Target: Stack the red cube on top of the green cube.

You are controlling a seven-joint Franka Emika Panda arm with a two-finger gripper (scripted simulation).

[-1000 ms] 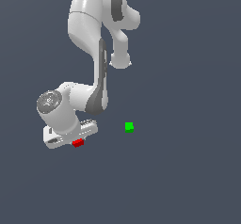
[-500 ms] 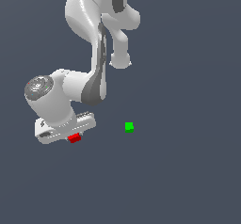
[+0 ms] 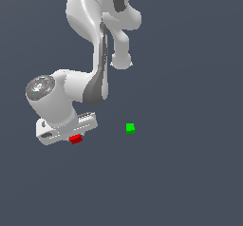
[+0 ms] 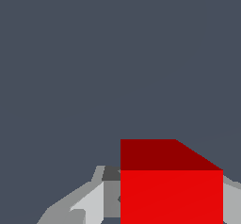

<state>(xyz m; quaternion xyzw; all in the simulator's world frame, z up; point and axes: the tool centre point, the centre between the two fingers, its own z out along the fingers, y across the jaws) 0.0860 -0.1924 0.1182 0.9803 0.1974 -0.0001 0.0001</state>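
Exterior view looked steeply down from afar; wrist view sat very close — both shared the red cube (image 3: 75, 138) (image 4: 171, 190).

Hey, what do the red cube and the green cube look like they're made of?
Hard to say, since this is a render. The red cube looks matte and plastic-like: flat uniform colour, sharp edges, no gloss or grain. The green cube looks the same, plain and untextured, but it is tiny in view.
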